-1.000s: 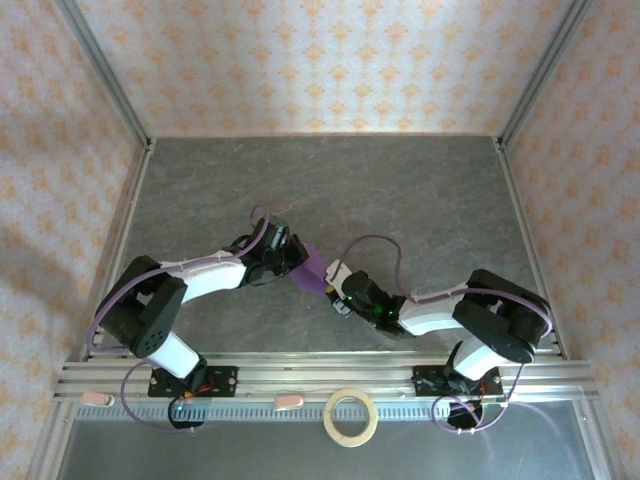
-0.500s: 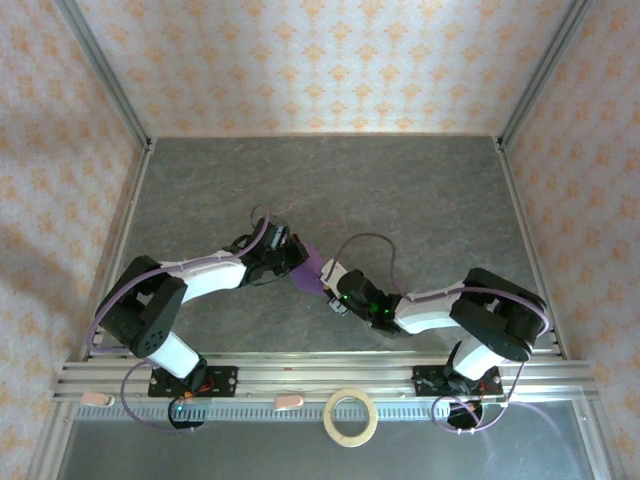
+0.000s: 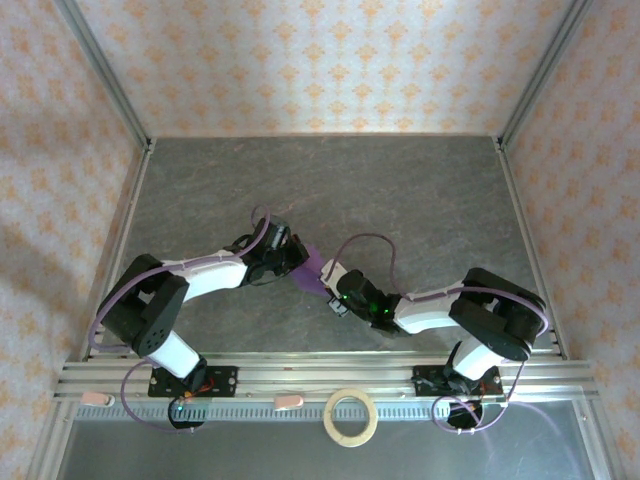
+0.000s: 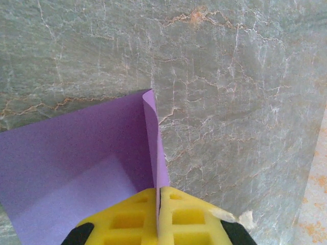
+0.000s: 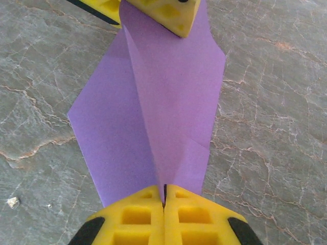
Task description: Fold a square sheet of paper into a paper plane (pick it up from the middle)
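Observation:
The purple paper (image 3: 312,268), partly folded with a raised centre crease, is held between both grippers near the table's middle. My left gripper (image 4: 159,196) is shut on one end of the paper (image 4: 76,153), its yellow pads pinching the upright crease. My right gripper (image 5: 164,196) is shut on the opposite end of the paper (image 5: 153,102), which spreads away from it toward the left gripper's yellow pad (image 5: 168,13) at the top of the right wrist view. In the top view the left gripper (image 3: 298,262) and right gripper (image 3: 330,288) sit close together, hiding most of the sheet.
A tan tape ring (image 3: 351,416) lies on the near ledge in front of the arm bases. The grey marbled tabletop (image 3: 330,180) stretches back to patterned walls and metal frame rails on either side.
The right arm has edged slightly left toward the left gripper. The right gripper has just closed on the paper, while the left gripper keeps its hold; the left arm looks unmoved.

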